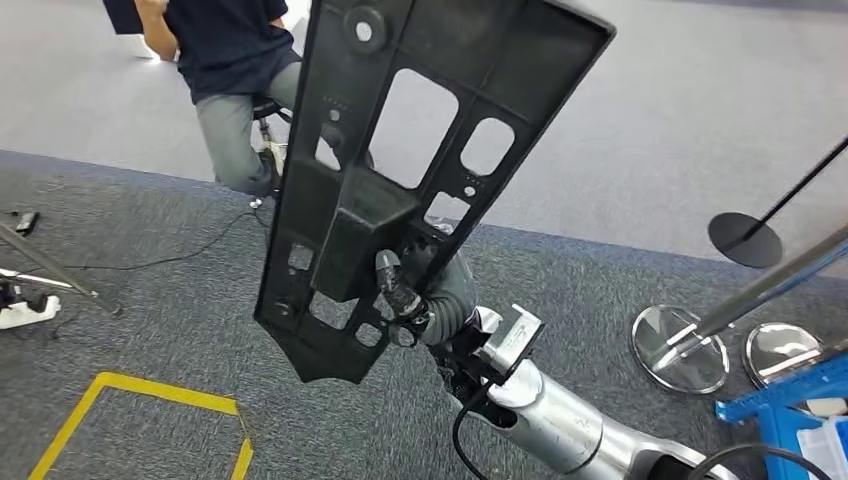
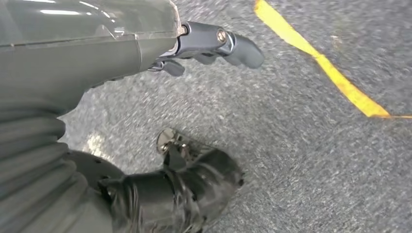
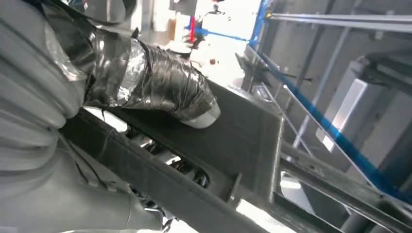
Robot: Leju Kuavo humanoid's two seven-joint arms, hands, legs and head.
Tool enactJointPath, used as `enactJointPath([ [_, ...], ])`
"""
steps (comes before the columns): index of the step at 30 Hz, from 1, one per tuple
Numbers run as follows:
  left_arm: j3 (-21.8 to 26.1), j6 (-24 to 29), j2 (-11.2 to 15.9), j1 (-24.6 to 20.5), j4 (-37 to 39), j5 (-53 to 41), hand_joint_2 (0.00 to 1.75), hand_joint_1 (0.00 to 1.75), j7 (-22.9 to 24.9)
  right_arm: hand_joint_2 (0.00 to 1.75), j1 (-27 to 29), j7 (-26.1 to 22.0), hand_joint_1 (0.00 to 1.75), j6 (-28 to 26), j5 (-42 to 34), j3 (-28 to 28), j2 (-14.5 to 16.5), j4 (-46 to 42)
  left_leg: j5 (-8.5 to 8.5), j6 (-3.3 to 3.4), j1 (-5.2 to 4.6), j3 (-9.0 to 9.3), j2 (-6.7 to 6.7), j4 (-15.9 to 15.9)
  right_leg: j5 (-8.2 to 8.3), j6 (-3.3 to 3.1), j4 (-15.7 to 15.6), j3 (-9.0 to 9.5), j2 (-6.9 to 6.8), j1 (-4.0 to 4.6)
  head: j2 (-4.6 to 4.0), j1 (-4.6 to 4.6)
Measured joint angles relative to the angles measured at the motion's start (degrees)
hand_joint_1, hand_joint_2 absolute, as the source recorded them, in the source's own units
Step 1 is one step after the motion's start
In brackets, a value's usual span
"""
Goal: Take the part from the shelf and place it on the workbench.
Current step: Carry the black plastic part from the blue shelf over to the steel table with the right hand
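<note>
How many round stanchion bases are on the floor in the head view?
3: a black base at far right, and two chrome bases side by side nearer the robot, one left of the other. More may be out of frame.

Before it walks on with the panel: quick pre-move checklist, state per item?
1. Right hand grips the large black plastic panel with cut-outs: ok, taped thumb pressed on its face.
2. Panel held clear of the grey carpet floor: ok.
3. Left hand holds nothing: ok, hanging over the carpet near the yellow floor tape.
4. Path clear: not ok, a seated person is ahead, chrome stanchion bases to the right.
5. Workbench in sight: cannot tell.
</note>
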Motion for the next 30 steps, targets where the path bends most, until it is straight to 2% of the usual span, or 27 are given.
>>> enactJointPath([
  [1, 0.0, 0.0, 0.0, 0.1, 0.0, 0.0, 1.75, 0.0, 0.0, 1.75, 0.0, 0.0, 1.75, 0.1, 0.0, 0.0, 0.0, 0.0, -0.35, -0.18, -0.08, -0.36, 1.3, 0.8, -0.04, -0.39, -0.2, 0.32, -0.86, 0.03, 0.0, -0.13],
  [2, 0.0, 0.0, 0.1, 0.1, 0.0, 0.1, 1.75, 0.0, 0.0, 1.75, 0.0, 0.0, 1.75, 0.2, -0.1, 0.0, 0.1, 0.1, -1.21, -0.33, -0.18, -1.18, 3.26, 2.6, -0.09, -0.72, -0.5, 0.69, -1.78, 0.11, -0.01, -0.26],
  [3, 0.0, 0.0, 0.1, 0.0, 0.0, 0.1, 1.75, 0.0, 0.0, 1.75, -0.1, 0.0, 1.75, 0.3, -0.1, 0.0, 0.1, 0.1, -2.55, -0.44, -0.3, -2.61, 5.63, 5.5, -0.16, -0.94, -0.7, 1.03, -2.72, 0.33, -0.01, -0.39],
  [4, 0.0, 0.0, 0.1, -0.1, 0.0, 0.1, 1.75, 0.0, 0.1, 1.75, 0.0, -0.1, 1.75, 0.3, -0.1, 0.0, 0.1, 0.1, -4.13, -0.5, -0.35, -4.6, 7.23, 9.1, -0.28, -1.12, -0.8, 1.27, -3.65, 0.59, -0.01, -0.51],
  [5, 0.0, 0.0, 0.1, -0.1, 0.0, 0.1, 1.75, 0.0, 0.1, 1.75, 0.0, -0.1, 1.75, 0.3, -0.2, 0.0, 0.1, 0.1, -5.45, -0.46, -0.33, -6.63, 7.94, 12.6, -0.41, -1.26, -0.9, 1.44, -4.62, 0.88, -0.02, -0.51],
  [6, 0.0, 0.0, 0.1, -0.1, 0.0, 0.1, 1.75, 0.0, 0.1, 1.75, 0.0, -0.1, 1.75, 0.3, -0.2, 0.0, 0.1, 0.1, -5.96, -0.26, -0.36, -8.07, 8.19, 14.9, -0.58, -1.38, -0.9, 1.56, -5.56, 1.14, -0.01, -0.51],
  [7, 0.0, 0.0, 0.1, -0.1, 0.0, 0.1, 1.75, 0.0, 0.1, 1.75, 0.0, -0.1, 1.75, 0.3, -0.2, 0.0, 0.1, 0.2, -5.39, 0.07, -0.45, -8.42, 8.25, 15.2, -0.79, -1.48, -0.9, 1.73, -6.46, 1.35, -0.02, -0.51],
  [8, 0.0, 0.0, 0.1, 0.0, 0.0, 0.1, 1.75, 0.0, 0.2, 1.75, 0.0, -0.1, 1.75, 0.3, -0.2, 0.0, 0.1, 0.2, -3.83, 0.51, -0.67, -7.56, 8.39, 13.2, -1.03, -1.56, -1.0, 1.99, -7.31, 1.52, -0.02, -0.51],
  [9, 0.0, 0.0, 0.1, 0.0, 0.0, 0.1, 1.75, 0.0, 0.2, 1.75, 0.0, -0.1, 1.75, 0.3, -0.2, 0.0, 0.1, 0.2, -1.64, 1.09, -1.07, -5.62, 8.99, 9.5, -1.3, -1.6, -1.0, 2.39, -8.1, 1.64, -0.01, -0.51],
  [10, 0.0, 0.0, 0.1, 0.0, 0.0, 0.1, 1.75, 0.0, 0.3, 1.75, 0.0, -0.1, 1.75, 0.3, -0.2, 0.0, 0.1, 0.3, 0.01, 1.7, -1.69, -3.4, 10.4, 5.4, -1.55, -1.58, -1.2, 2.87, -8.82, 1.73, -0.02, -0.51],
  [12, 0.0, 0.0, 0.2, -0.1, 0.0, 0.1, 1.75, 0.0, 0.3, 1.75, 0.0, -0.1, 1.75, 0.3, -0.2, 0.0, 0.1, 0.3, 1.41, 2.65, -2.89, -0.38, 12.78, -0.2, -1.85, -1.29, -1.8, 3.65, -10.05, 1.87, -0.02, -0.51],
  [13, 0.0, 0.0, 0.2, -0.2, 0.0, 0.1, 1.75, 0.0, 0.3, 1.75, -0.1, -0.1, 1.75, 0.4, -0.2, 0.0, 0.1, 0.3, 1.21, 2.89, -3.26, 0.08, 13.17, -1.2, -1.91, -1.08, -2.2, 3.93, -10.65, 1.93, -0.02, -0.51],
  [15, 0.0, 0.0, 0.3, -0.1, 0.0, 0.1, 1.75, 0.0, 0.4, 1.75, -0.1, -0.1, 1.75, 0.4, -0.1, 0.0, 0.1, 0.4, 1.51, 3.15, -3.14, 0.94, 11.78, -2.5, -2.11, -0.6, -3.0, 4.69, -11.57, 1.95, -0.02, -0.5],
  [16, 0.0, 0.0, 0.3, 0.0, 0.0, 0.1, 1.75, 0.0, 0.4, 1.75, -0.2, 0.0, 1.75, 0.4, -0.1, 0.0, 0.1, 0.5, 1.72, 3.19, -2.91, 1.69, 11.08, -3.4, -2.4, -0.36, -2.9, 5.03, -10.81, 1.92, -0.02, -0.5],
  [17, 0.0, 0.0, 0.3, 0.0, 0.0, 0.0, 1.75, 0.0, 0.5, 1.75, -0.3, 0.0, 1.75, 0.5, 0.0, 0.0, 0.1, 0.5, 1.94, 3.29, -2.64, 2.48, 10.4, -4.2, -3.07, -0.18, -1.8, 4.83, -9.37, 1.9, -0.02, -0.5],
  [19, -0.1, -0.1, 0.3, -0.2, 0.0, -0.1, 1.75, 0.0, 0.5, 1.75, -0.4, 0.0, 1.75, 0.5, 0.2, 0.0, 0.0, 0.6, 2.01, 3.56, -2.24, 3.37, 9.05, -4.9, -5.59, 0.09, 4.2, 1.84, -5.8, 1.78, -0.02, -0.51],
  [20, -0.1, -0.2, 0.3, -0.4, 0.0, -0.1, 1.75, 0.0, 0.5, 1.75, -0.4, 0.1, 1.75, 0.5, 0.2, 0.0, 0.0, 0.7, 1.9, 3.72, -2.15, 3.43, 8.26, -4.9, -6.96, 0.23, 8.2, -0.58, -4.98, 1.72, -0.02, -0.51],
  [21, -0.1, -0.3, 0.3, -0.5, 0.0, -0.1, 1.75, 0.0, 0.4, 1.75, -0.4, 0.2, 1.75, 0.5, 0.3, 0.0, 0.0, 0.8, 1.74, 3.77, -2.04, 3.45, 7.35, -4.7, -7.56, 0.45, 11.3, -2.82, -4.66, 1.59, -0.02, -0.5],
  [22, -0.1, -0.4, 0.3, -0.5, 0.0, 0.0, 1.75, 0.0, 0.3, 1.75, -0.3, 0.3, 1.75, 0.5, 0.3, 0.0, 0.0, 0.8, 1.51, 3.68, -1.93, 3.48, 6.37, -4.4, -6.96, 0.72, 12.6, -4.18, -4.6, 1.41, -0.02, -0.51],
  [23, -0.1, -0.4, 0.3, -0.4, 0.0, 0.0, 1.75, 0.0, 0.1, 1.75, -0.2, 0.4, 1.75, 0.5, 0.4, 0.0, -0.1, 0.9, 1.2, 3.47, -1.75, 3.53, 5.4, -4.0, -5.19, 1.02, 11.5, -4.43, -4.53, 1.19, -0.02, -0.5],
  [24, -0.1, -0.4, 0.3, -0.3, 0.0, 0.1, 1.75, 0.0, 0.0, 1.75, -0.3, 0.4, 1.75, 0.5, 0.4, 0.0, -0.1, 0.9, 0.74, 3.14, -1.5, 3.55, 4.46, -3.4, -2.5, 1.4, 8.4, -3.62, -4.08, 0.88, -0.02, -0.5],
  [25, -0.1, -0.4, 0.3, -0.2, 0.0, 0.1, 1.75, 0.0, -0.1, 1.75, -0.3, 0.4, 1.75, 0.5, 0.4, 0.0, -0.1, 1.0, 0.2, 2.72, -1.26, 3.4, 3.6, -2.7, -0.39, 1.8, 4.9, -2.34, -2.87, 0.51, -0.02, -0.51],
  [26, -0.1, -0.4, 0.4, -0.2, 0.0, 0.1, 1.75, 0.0, -0.1, 1.75, -0.3, 0.5, 1.75, 0.5, 0.4, 0.0, -0.1, 1.0, -0.4, 2.29, -1.09, 3.02, 2.8, -1.7, 0.86, 2.01, 1.7, -1.15, -1.23, 0.15, -0.03, -0.49],
  [27, -0.1, -0.4, 0.4, -0.3, 0.0, 0.2, 1.75, 0.0, -0.1, 1.75, -0.3, 0.5, 1.75, 0.5, 0.5, 0.0, -0.1, 1.0, -0.8, 1.85, -0.93, 2.52, 2.04, -0.9, 1.28, 1.96, -0.1, -0.43, 0.1, -0.03, -0.02, -0.51],
  [28, -0.1, -0.4, 0.4, -0.4, 0.0, 0.2, 1.75, 0.0, -0.2, 1.75, -0.3, 0.6, 1.75, 0.5, 0.5, 0.0, -0.1, 1.1, -1.0, 1.46, -0.81, 2.01, 1.32, -0.6, 0.84, 1.64, -0.6, -0.18, 0.88, 0.0, -0.02, -0.52],
  [29, -0.2, -0.4, 0.4, -0.4, 0.0, 0.2, 1.75, 0.0, -0.2, 1.75, -0.3, 0.6, 1.75, 0.5, 0.5, 0.0, -0.1, 1.1, -1.02, 1.12, -0.69, 1.63, 0.6, -0.4, 0.67, 1.13, -0.8, -0.07, 0.73, 0.14, -0.02, -0.54],
  [30, -0.2, -0.4, 0.5, -0.3, 0.0, 0.3, 1.75, 0.0, -0.2, 1.75, -0.3, 0.6, 1.75, 0.5, 0.5, 0.0, -0.2, 1.2, -0.96, 0.85, -0.53, 1.45, 0.06, -0.6, 0.67, 0.59, -0.8, 0.06, -0.07, 0.2, -0.01, -0.57],
])
